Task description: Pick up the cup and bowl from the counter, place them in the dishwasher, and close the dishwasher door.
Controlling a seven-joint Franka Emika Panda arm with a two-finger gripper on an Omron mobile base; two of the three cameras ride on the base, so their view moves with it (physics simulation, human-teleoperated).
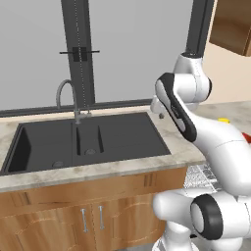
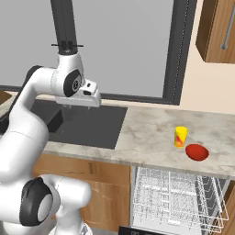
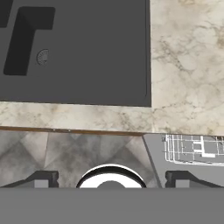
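The yellow cup (image 2: 181,136) stands upright on the counter (image 2: 147,131), right of the sink. Just right of it and nearer the front edge sits the red bowl (image 2: 197,152). A sliver of the cup (image 1: 224,120) peeks out behind my arm in the left base view. Below them the dishwasher (image 2: 176,195) stands open, its white wire rack pulled out, and the rack (image 3: 197,148) also shows in the hand view. My gripper (image 2: 74,106) hangs open and empty above the sink's flat drainboard, well left of the cup. Its fingertips (image 3: 41,179) stand wide apart.
The black double sink (image 1: 83,139) with a curved faucet (image 1: 66,95) lies under the hand. Wooden cabinet doors (image 1: 90,220) run beneath the counter. A window fills the back wall, and a wall cabinet (image 2: 220,30) hangs at the upper right.
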